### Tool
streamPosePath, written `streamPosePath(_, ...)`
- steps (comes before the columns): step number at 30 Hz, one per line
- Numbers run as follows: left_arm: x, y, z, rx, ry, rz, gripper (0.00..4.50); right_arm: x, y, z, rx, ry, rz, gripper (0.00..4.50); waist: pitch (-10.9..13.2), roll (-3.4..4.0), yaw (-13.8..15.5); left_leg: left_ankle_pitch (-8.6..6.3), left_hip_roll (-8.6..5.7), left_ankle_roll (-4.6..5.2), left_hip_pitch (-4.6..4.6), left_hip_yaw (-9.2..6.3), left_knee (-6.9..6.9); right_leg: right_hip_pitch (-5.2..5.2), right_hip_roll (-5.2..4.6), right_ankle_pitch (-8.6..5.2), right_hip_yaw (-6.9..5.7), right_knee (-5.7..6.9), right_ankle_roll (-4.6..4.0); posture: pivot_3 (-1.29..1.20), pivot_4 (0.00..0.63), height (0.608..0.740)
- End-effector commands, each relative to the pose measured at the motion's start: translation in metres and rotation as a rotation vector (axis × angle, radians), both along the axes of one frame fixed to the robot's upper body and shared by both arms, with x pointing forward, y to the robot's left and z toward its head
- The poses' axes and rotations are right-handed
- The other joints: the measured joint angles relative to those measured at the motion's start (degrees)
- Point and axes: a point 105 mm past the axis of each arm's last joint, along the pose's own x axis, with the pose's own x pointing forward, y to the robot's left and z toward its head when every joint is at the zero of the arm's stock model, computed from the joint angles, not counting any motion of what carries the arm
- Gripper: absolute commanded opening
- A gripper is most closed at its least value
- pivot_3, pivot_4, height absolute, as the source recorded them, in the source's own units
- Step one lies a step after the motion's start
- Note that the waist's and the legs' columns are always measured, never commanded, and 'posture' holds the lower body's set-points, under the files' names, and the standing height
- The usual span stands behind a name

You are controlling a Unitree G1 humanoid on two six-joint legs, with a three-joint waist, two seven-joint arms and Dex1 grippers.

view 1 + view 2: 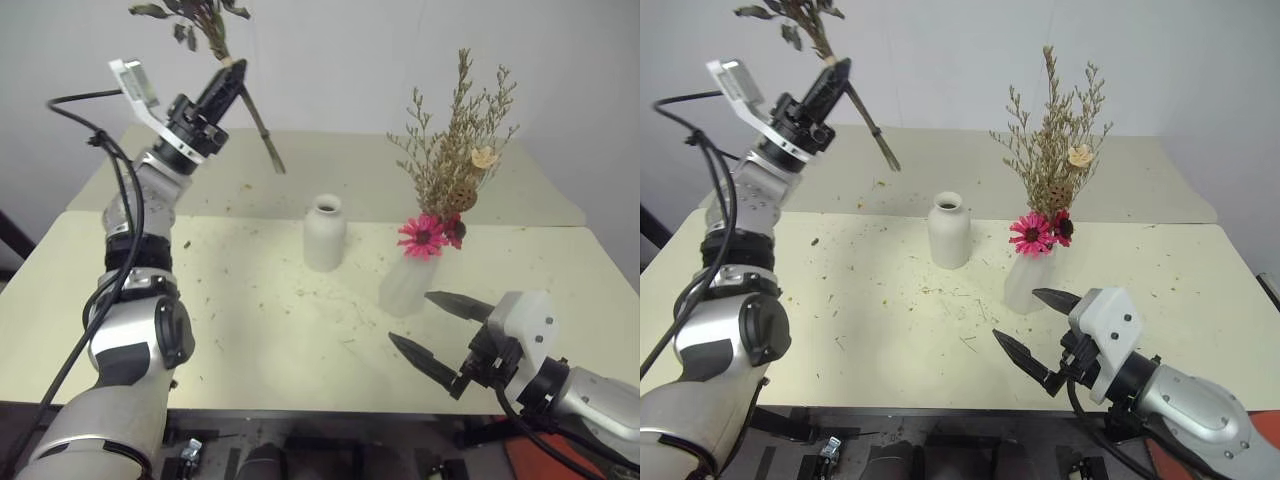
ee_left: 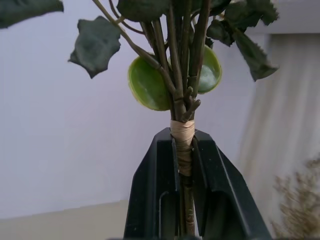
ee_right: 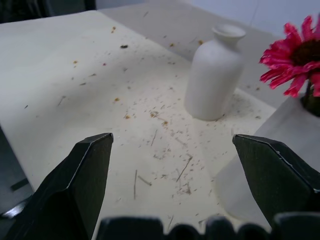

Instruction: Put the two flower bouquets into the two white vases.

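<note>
Left gripper [image 1: 232,78] clamps the leafy bouquet [image 1: 205,25] by its taped stems, high above the table [image 1: 240,300]; not yet placed. Bottle-shaped vase [image 1: 324,233] stands empty mid-table. Magenta daisy bouquet [image 1: 452,160] already sits in the tapered vase [image 1: 405,285]; right gripper [image 1: 438,330] spread wide, holding nothing, just beside it.

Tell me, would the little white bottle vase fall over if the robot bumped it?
Probably not easily: the bottle vase looks squat, with a wide body and flat base on the table. It stands empty, so it is likely light and might slide. A hard knock near its narrow neck could still tip it.
</note>
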Motion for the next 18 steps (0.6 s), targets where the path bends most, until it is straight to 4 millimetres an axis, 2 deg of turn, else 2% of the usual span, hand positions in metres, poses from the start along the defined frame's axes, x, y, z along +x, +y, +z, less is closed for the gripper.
streamPosePath(1,-0.005,-0.013,0.01,0.007,-0.085,-0.08,0.1,-0.006,0.004,0.012,0.025,-0.122,-0.018,4.5,0.0,0.0,-0.1,0.0,0.0,0.0,-0.01,0.0,0.01,0.0,0.0,0.0,0.0,0.01,0.0,0.0,0.15,0.74)
streamPosePath(8,0.002,-0.035,-0.013,0.093,-0.043,-0.116,0.1,-0.007,0.011,0.005,0.034,-0.123,-0.029,4.5,0.0,0.0,-0.9,-0.03,0.02,0.05,-0.02,-0.04,0.11,0.0,0.02,-0.01,0.0,0.09,0.02,0.0,0.15,0.74)
streamPosePath(13,0.008,-0.043,-0.014,0.129,-0.049,-0.053,0.1,-0.009,0.012,0.006,0.035,-0.112,0.002,4.5,0.0,0.0,-1.1,-0.07,0.04,0.11,-0.05,-0.06,0.16,0.0,0.03,-0.01,0.0,0.08,0.03,0.0,0.15,0.74)
streamPosePath(18,0.011,-0.044,-0.007,0.085,-0.043,-0.027,0.1,-0.011,0.013,0.007,0.034,-0.122,0.011,4.5,0.0,-0.01,-1.1,-0.09,0.04,0.15,-0.09,-0.08,0.25,0.0,0.03,-0.02,-0.02,0.09,0.04,0.0,0.15,0.74)
